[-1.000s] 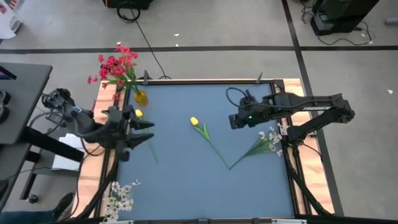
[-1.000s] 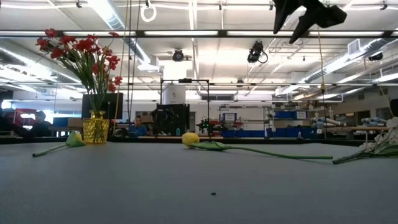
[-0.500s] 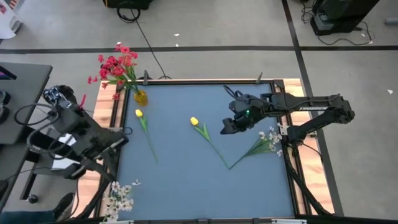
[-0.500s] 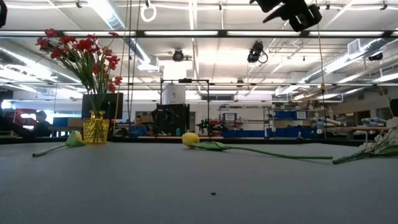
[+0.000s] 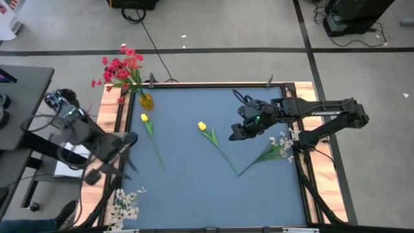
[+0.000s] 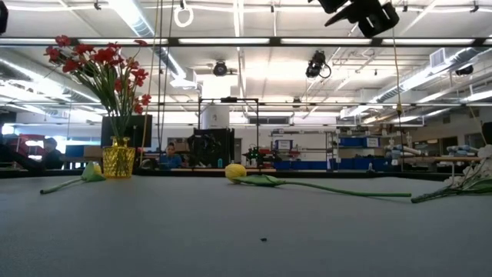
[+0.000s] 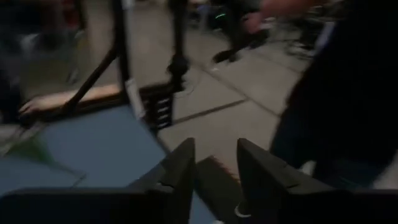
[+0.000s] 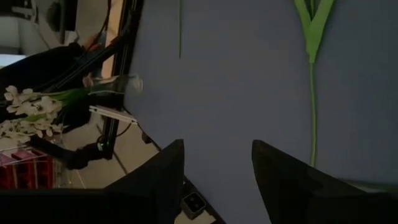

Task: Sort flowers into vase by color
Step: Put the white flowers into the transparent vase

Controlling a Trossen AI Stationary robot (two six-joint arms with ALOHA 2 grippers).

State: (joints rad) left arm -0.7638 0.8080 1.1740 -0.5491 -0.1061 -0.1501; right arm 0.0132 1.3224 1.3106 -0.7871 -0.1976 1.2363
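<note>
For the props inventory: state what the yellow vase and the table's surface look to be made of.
Yellow vase: probably glass or clear plastic, glossy; it is see-through amber with a faceted, light-catching pattern.
Table surface: seemingly a matte blue-grey mat or fabric-like sheet; flat and without glare, framed by pale wooden edging in the high view.

Low view: table (image 6: 231, 231) ran flat and grey across the foreground. Yellow vase (image 6: 118, 158) stood at far left, holding red flowers (image 6: 100, 65) on upright green stems. A yellow tulip (image 6: 84, 175) lay just left of the vase, stem pointing outward. Second tulip (image 6: 236, 171) lay near centre, its stem (image 6: 338, 188) trailing right along the table. White flowers (image 6: 473, 181) lay at the right edge. A dark gripper (image 6: 361, 11) hung at top right, well above the table, fingers unclear. People sat in the workshop behind, far left.
</note>
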